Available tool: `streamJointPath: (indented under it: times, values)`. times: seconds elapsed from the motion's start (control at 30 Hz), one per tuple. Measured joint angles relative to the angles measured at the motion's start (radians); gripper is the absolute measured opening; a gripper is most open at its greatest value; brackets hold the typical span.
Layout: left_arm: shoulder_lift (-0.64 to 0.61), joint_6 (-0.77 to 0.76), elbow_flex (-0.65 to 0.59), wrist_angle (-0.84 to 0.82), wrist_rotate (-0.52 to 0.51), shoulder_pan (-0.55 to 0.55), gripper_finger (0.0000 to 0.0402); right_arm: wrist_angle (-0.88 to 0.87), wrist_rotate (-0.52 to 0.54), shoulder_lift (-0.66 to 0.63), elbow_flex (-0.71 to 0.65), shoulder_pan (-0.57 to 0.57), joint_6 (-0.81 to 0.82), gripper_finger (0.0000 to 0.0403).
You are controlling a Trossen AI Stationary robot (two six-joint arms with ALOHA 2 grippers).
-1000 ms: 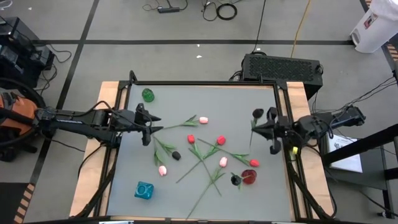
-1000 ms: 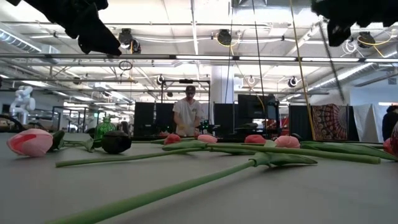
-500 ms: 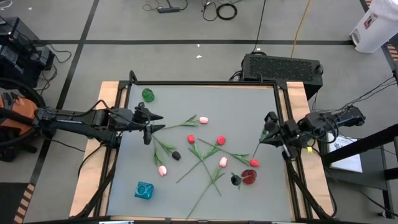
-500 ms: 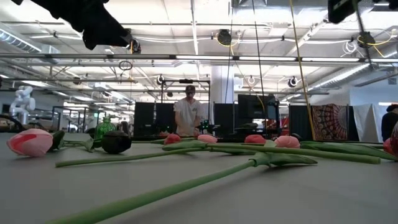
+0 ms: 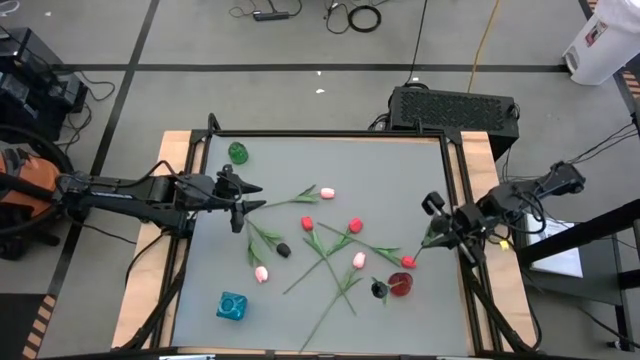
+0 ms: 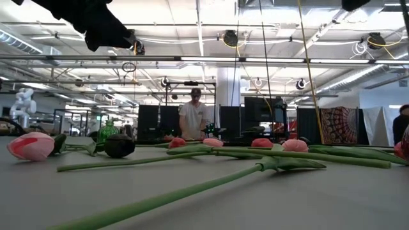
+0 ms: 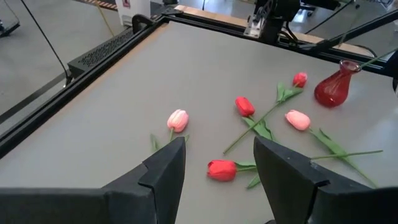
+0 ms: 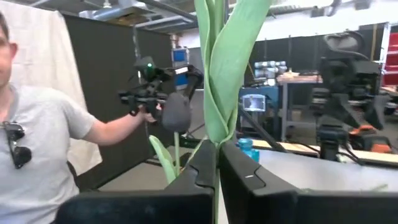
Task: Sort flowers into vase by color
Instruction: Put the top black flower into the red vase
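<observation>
One stem only, pinched between the pressed-together fingers of the right gripper, raised above the table's right edge. Gripped low on the stem, below the long leaf, probably so that the held flower stands upright and can go stem-first into a narrow neck. Carries what looks like a dark head, hence likely one of the black flowers.

Just beside that gripper, toward the table's middle and nearer the front: red vase, with a black tulip right against it, whether inside or beside cannot be told. Farther out, scattered flat across the middle, well apart from the gripper except for one red flower by the red vase: remaining red and pink flowers. At the far left, green vase and blue vase.

Over the left side, waiting with fingers spread and nothing between them: left gripper.
</observation>
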Motion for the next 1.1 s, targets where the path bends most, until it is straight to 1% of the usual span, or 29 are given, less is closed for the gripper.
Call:
streamJointPath:
  times: [0.13, 0.27, 0.53, 1.1]
  values:
    - [0.0, 0.0, 0.0, 0.0, 0.0, 0.0, 0.0197, 0.064, -0.003, 0.069, 0.0, 0.037, -0.014, 0.0]
    - [0.0, 0.0, 0.0, -0.001, 0.0, 0.0, 0.0197, 0.069, -0.003, 0.122, 0.0, 0.075, -0.016, 0.0]
    - [0.0, 0.001, 0.0, -0.001, 0.0, 0.0, 0.0197, 0.166, -0.003, 0.186, 0.0, 0.136, -0.039, 0.0]
    - [0.0, 0.002, 0.0, -0.001, 0.0, 0.0, 0.0197, 0.166, 0.006, 0.254, 0.0, 0.148, -0.086, 0.0]
